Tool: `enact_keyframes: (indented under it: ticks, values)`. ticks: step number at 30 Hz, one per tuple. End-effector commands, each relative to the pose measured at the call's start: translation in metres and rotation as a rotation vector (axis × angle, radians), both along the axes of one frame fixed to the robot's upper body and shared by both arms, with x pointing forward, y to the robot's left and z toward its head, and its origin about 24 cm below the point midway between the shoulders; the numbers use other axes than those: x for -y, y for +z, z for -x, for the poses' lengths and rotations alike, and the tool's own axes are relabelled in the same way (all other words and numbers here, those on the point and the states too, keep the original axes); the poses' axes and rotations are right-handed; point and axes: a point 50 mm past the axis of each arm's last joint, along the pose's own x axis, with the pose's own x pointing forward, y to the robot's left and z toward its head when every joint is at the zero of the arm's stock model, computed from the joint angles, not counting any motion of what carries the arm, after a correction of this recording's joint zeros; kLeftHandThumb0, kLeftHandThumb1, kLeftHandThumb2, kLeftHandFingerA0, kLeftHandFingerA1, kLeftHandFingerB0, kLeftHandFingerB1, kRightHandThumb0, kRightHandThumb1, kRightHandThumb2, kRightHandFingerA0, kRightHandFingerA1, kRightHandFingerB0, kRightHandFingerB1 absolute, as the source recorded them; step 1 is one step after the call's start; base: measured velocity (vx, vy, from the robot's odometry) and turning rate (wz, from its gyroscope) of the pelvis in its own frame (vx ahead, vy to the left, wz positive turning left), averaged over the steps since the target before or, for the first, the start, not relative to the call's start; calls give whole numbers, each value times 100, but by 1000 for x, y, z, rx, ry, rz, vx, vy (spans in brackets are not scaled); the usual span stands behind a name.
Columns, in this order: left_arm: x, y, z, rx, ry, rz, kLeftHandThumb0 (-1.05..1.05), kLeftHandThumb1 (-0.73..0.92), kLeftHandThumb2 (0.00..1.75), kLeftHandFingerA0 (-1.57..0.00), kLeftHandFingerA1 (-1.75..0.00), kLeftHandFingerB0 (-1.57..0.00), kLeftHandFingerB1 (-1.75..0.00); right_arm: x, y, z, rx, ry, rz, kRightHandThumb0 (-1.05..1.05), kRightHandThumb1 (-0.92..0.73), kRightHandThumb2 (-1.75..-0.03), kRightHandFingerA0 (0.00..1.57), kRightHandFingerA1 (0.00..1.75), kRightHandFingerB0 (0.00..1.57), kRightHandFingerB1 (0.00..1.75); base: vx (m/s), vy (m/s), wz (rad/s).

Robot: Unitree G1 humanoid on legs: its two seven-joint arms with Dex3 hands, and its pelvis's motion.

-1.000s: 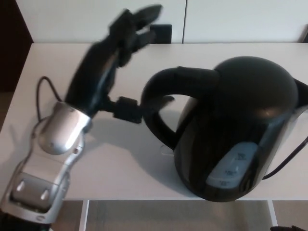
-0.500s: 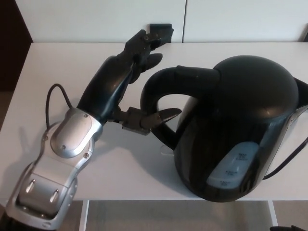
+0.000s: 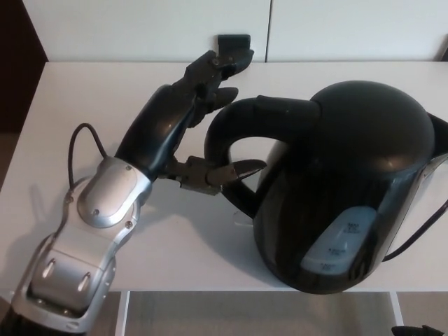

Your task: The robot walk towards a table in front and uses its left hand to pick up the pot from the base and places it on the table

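- The pot (image 3: 350, 182), a big black kettle with a rounded lid, stands on the right half of the white table (image 3: 91, 84), close to the near edge.
- From where I stand, its body hides whatever is under it, so I cannot make out a base.
- A pale water gauge (image 3: 339, 241) runs down the side of the pot facing the front.
- The pot's handle (image 3: 234, 119) loops out to the left, straight towards the arm.
- The left hand (image 3: 175, 126) is up against that handle with its fingers spread and nothing gripped.
- The two fingers (image 3: 217, 70) reach past the top outer curve of the handle, while the thumb (image 3: 224, 173) pokes into the loop from below.
- I cannot tell whether any of them touches the handle.
- Behind the hand comes the silver forearm (image 3: 91, 224), slanting in from the lower left corner, with a thin black wire (image 3: 82, 136) arching off its wrist.
- A small black box (image 3: 233, 43) sits at the far edge of the table by the white wall (image 3: 140, 28), just beyond the fingertips.
- A dark cord (image 3: 420, 234) trails off the pot's right side towards the table edge.
- Nothing lies between the hand and the handle.
- Of the right hand, only the dark fingertips show, at the lower right corner.
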Motion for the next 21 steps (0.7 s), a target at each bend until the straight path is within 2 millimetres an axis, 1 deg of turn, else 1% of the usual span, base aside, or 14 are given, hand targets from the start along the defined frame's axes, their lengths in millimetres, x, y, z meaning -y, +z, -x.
enact_keyframes:
  ticks: [1,2,3,4,5,6,7,8,9,14,15,16,17,21]
  values:
    - [12,-5,-7,-25,62,-49,-46,40,65,-33,-49,-18,-38,2,1,-2,-2,-16,14,-39,-55,-58,73,47,45,35,0,0,0]
    - [16,-7,-8,-35,76,-34,-30,55,56,-45,-48,-26,-32,2,1,-2,-2,-18,15,-39,-54,-58,73,46,46,35,0,0,0]
    - [20,-8,-9,-46,91,-17,-30,55,56,-45,-48,-26,-32,1,1,-2,-1,-20,16,-39,-54,-58,73,46,46,35,0,0,0]
    - [24,-10,-9,-52,101,17,-20,45,91,-57,-68,-18,-51,1,1,-2,-1,-24,14,-39,-55,-58,73,46,46,36,0,0,0]
    - [25,-10,-9,-54,105,30,-20,45,91,-57,-68,-18,-51,1,1,-2,-1,-26,13,-39,-55,-58,73,46,46,36,0,0,0]
    - [28,-12,-10,-79,119,59,-19,76,62,-82,-56,-37,-36,0,1,-1,1,-26,13,-39,-55,-58,74,46,46,36,0,0,0]
    - [30,-13,-11,-90,125,72,-19,76,62,-82,-56,-37,-36,0,1,-1,2,-27,14,-39,-55,-58,74,46,46,36,0,0,0]
    - [33,-15,-12,-70,140,34,-17,86,65,-111,-60,-58,-44,1,2,-1,6,-25,16,-40,-55,-58,74,47,47,36,0,0,0]
    - [36,-17,-12,-62,147,21,-14,82,65,-119,-66,-76,-54,1,3,-1,9,-27,14,-39,-56,-58,74,46,47,36,0,0,0]
    - [41,-22,-11,-55,146,11,-7,74,73,-132,-77,-85,-72,1,5,-4,16,-30,8,-38,-56,-58,74,45,47,36,0,0,0]
    - [41,-23,-11,-56,144,8,-4,71,77,-135,-79,-86,-80,1,5,-4,19,-30,5,-48,-48,-79,68,58,41,48,0,0,0]
    - [41,-23,-11,-57,143,8,-4,71,77,-135,-79,-86,-80,1,5,-4,19,-30,5,-48,-48,-79,68,58,41,48,0,0,0]
    - [41,-24,-10,-59,137,11,-6,72,77,-135,-82,-84,-83,1,5,-5,21,-30,6,-38,-56,-58,75,45,47,36,0,0,0]
    - [40,-25,-9,-68,121,22,-8,73,75,-134,-86,-82,-89,1,5,-5,22,-31,7,-40,-57,-59,75,46,47,36,0,0,0]
